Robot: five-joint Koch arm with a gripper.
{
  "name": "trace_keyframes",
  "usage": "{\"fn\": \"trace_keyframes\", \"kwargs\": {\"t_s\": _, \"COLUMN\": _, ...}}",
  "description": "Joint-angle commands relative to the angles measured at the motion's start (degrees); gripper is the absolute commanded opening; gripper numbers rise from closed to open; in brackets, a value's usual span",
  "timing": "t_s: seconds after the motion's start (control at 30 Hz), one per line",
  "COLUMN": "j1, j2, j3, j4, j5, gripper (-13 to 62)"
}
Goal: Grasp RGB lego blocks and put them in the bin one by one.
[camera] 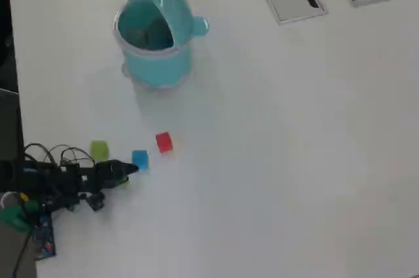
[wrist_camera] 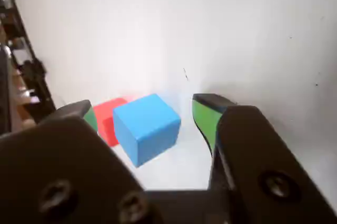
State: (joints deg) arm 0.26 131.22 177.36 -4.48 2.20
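Blocks number three, one red point(camera: 163, 142), one blue point(camera: 139, 158) and one yellow-green point(camera: 99, 150), all on the white tabletop point(camera: 294, 160) near the arm, so none looks binned yet. The pincer point(wrist_camera: 147, 116) stands part open just short of the blue block; the single bin point(camera: 154, 36) waits open, far off.

Smooth plastic things on a matt white tabletop point(camera: 294, 160).
The blue block point(wrist_camera: 146, 127) and the red block point(wrist_camera: 109, 116) look like smooth matt plastic; the light-blue bin point(camera: 157, 62) is plastic with a slight gloss; the claw point(wrist_camera: 145, 116) is black matt plastic with green pads point(wrist_camera: 205, 118).
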Motion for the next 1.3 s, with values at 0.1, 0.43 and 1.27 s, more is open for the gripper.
{"fn": "trace_keyframes", "kwargs": {"t_s": 0.1, "j1": 0.0, "j2": 3.25, "j3": 4.31, "j4": 4.04, "j5": 1.05, "gripper": 34.2}}
{"fn": "trace_keyframes", "kwargs": {"t_s": 0.43, "j1": 0.0, "j2": 3.16, "j3": 4.31, "j4": 4.04, "j5": 0.97, "gripper": 34.2}}
{"fn": "trace_keyframes", "kwargs": {"t_s": 1.27, "j1": 1.05, "j2": 3.43, "j3": 4.22, "j4": -0.79, "j5": -0.18, "gripper": 33.9}}
